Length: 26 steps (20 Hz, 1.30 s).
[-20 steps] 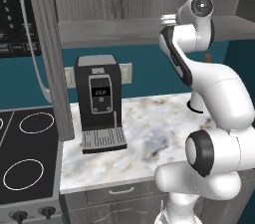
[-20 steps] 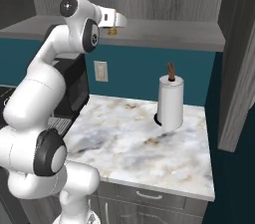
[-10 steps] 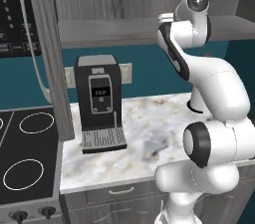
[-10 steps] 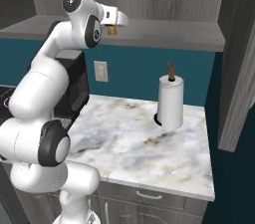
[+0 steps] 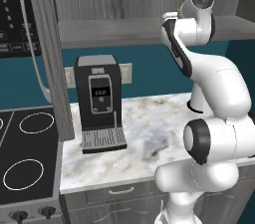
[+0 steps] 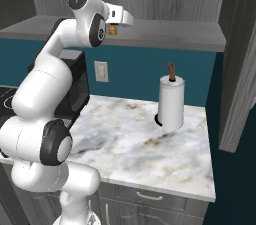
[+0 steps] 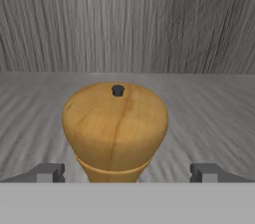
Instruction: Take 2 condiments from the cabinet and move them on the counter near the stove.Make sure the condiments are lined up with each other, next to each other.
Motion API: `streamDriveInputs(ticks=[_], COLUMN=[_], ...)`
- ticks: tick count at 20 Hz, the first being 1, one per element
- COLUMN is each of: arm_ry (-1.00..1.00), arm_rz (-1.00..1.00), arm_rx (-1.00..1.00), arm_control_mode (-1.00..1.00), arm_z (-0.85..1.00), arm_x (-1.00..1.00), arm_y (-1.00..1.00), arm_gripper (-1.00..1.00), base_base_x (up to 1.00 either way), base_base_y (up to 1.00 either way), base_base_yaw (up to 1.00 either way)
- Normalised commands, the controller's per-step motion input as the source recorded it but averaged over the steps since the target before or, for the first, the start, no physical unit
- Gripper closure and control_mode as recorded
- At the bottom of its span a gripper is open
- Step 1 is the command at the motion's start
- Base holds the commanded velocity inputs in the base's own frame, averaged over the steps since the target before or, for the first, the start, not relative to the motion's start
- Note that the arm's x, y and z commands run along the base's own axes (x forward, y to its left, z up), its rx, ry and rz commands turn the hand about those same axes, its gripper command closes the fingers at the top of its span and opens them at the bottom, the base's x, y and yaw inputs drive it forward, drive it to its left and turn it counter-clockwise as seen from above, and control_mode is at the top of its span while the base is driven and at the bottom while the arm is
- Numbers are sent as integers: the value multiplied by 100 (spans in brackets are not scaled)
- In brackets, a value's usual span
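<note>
You had the wooden mill (image 7: 115, 131) dead centre in the hand view: tan-orange, grain lines running top to bottom, bulbous rounded head w/ a small dark stud on top, narrowing to a ringed neck below. It stood upright on the grey shelf board (image 7: 209, 118) of the cabinet (image 7: 127, 19), wood-grain back wall behind it. In the right base view only a small tan bit of it (image 6: 113, 30) showed, just under the hand. You couldn't pick out the black shaker anywhere. Below the shelf, the marble counter (image 5: 144, 143) carried a black-and-silver coffee machine (image 5: 99, 103) near its left end, by the stove (image 5: 25, 168) w/ its white ring burners. A grey upright panel (image 5: 50, 54) stood between the stove and the coffee machine. In the right base view a white paper-towel roll (image 6: 171, 103) w/ a brown tip stood toward the counter's back right, well apart from the mill, and a wall outlet (image 6: 101, 71) sat on the teal backsplash. Nothing sat on the shelf between the hand and the mill. Your gripper (image 7: 127, 172) had its jaws spread wide, one fingertip (image 7: 47, 172) on each side of the mill's neck, clear gaps both sides, so no contact and nothing held.
</note>
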Motion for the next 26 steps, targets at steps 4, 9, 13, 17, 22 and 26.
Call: streamDriveInputs(ticks=[4, 9, 13, 17, 22, 26], arm_ry=[3, 2, 1, 1, 0, 0], arm_rz=[0, 0, 0, 0, 0, 0], arm_rx=[0, 0, 0, -4, 0, 0], arm_control_mode=[-100, -100, -100, -100, -100, -100], arm_z=[-12, -10, 0, -25, 0, 1], arm_x=[0, 0, 0, -9, 0, 0], arm_y=[4, 5, 0, -13, -1, 3], arm_gripper=[-100, -100, -100, -100, -100, 100], base_base_x=[0, 0, 0, 0, 0, 0], base_base_y=[0, 0, 0, 0, 0, 0], base_base_yaw=[0, 0, 0, 0, 0, 0])
